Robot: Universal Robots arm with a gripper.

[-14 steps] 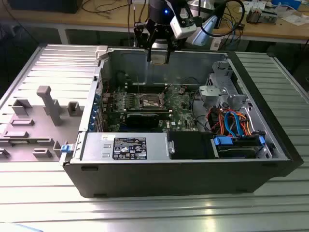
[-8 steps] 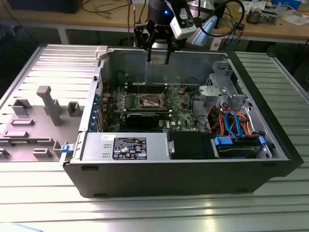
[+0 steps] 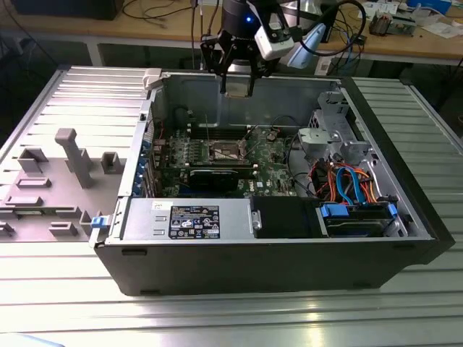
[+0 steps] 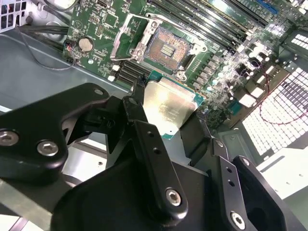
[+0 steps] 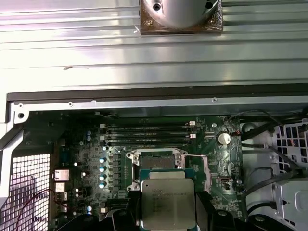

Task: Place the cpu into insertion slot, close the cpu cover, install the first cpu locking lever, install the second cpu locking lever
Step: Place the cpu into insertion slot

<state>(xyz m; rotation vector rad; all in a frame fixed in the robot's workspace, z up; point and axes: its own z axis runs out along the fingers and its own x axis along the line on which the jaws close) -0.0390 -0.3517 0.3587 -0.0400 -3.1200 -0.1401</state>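
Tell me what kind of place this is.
Likely a robotics lab: an open black metal computer case on a ribbed grey metal table, a cable-strewn wooden workbench behind, a gripper holding a silvery square chip.

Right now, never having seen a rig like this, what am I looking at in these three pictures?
This is one robot arm working over an open black computer case lying on a ribbed metal table. The exterior view comes from a camera off the arm. Both wrist views ride on the arm and look into the case. The arm's black gripper is shut on the cpu, a small flat square silvery chip, held above the green motherboard. On that board sits the insertion slot, a square socket with brownish-gold contacts, not yet filled. A grey moulded tray lies beside the case, on the exterior view's left.
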